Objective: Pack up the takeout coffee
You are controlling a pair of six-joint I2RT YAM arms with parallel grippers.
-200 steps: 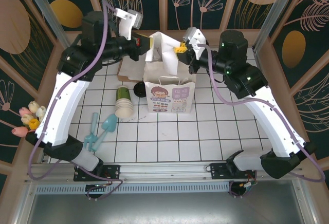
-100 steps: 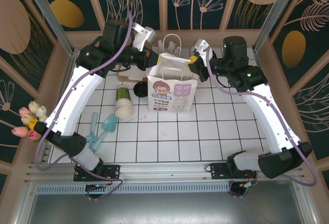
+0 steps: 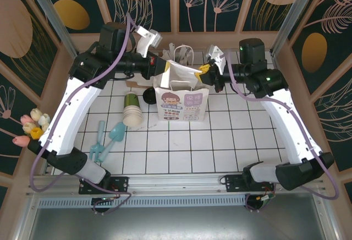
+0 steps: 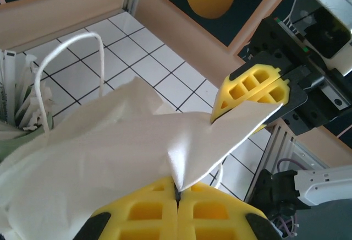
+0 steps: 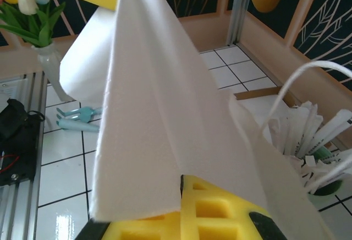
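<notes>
**A:** Nearest us, the lower middle of the top view was bare desk (image 3: pixel 220 146), with only the teal scoops (image 3: pixel 107 138) at lower left. That was our open room.

**B:** Agreed. Just above them the stack of lidless cups (image 3: pixel 131 109) lay on its side, and the paper bag (image 3: pixel 181 101) stood upright at centre.

**A:** And the takeout coffee (image 3: pixel 148 94)?

**B:** We took the small dark round top just left of the bag for it. It stood on the desk, outside the bag.

**A:** What had changed?

**B:** A second earlier we had held the bag's rim pulled up high. Now the rim was drawn flat and skewed between us. Our left end effector (image 3: pixel 160 67) was clenched on its left side and our right end effector (image 3: pixel 205 70) on its right. Both wrist views showed paper pinched in the yellow pads (image 4: pixel 148 210).

**A:** So we judged the mouth too collapsed for the cup; it would need spreading.

**B:** Farther up, the cup of white sticks (image 3: pixel 177 53) stood close behind the bag, near the back wall (image 3: pixel 192 35). We had little room there.
</notes>
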